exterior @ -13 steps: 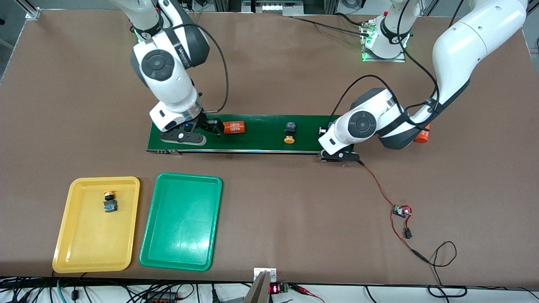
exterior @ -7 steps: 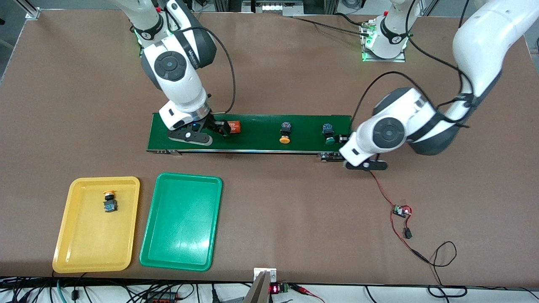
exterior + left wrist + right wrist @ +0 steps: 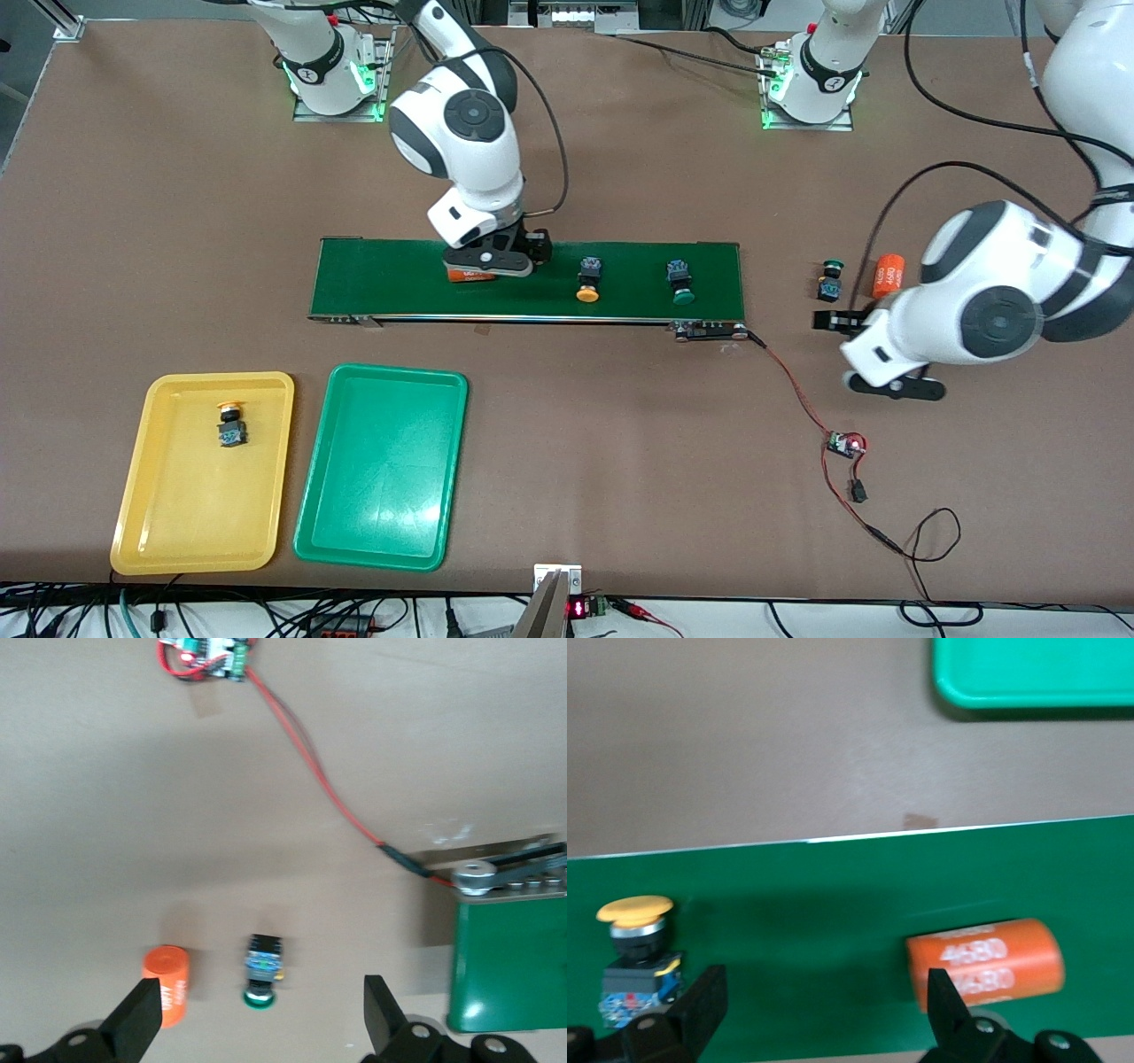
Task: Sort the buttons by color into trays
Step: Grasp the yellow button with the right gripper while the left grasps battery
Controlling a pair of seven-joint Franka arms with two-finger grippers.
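The buttons, small push-button switches with blocky black-and-blue bodies and round caps, look light and rigid to us. One yellow-capped button [image 3: 588,279] and one green-capped button [image 3: 680,283] lie on the long dark-green conveyor belt [image 3: 390,283]. A second green-capped one [image 3: 830,278] lies on the brown bench [image 3: 620,443] beside an orange cylinder [image 3: 888,276], and another yellow-capped one [image 3: 231,424] lies in the yellow plastic tray [image 3: 168,532]. The green plastic tray [image 3: 381,532] holds nothing. We would pinch the square body, since the smooth domed cap could slip. The right end effector [image 3: 824,1010] hangs open over the belt between a printed orange cylinder [image 3: 983,964] and the yellow-capped button. The left end effector [image 3: 257,1023] is open over the bench.
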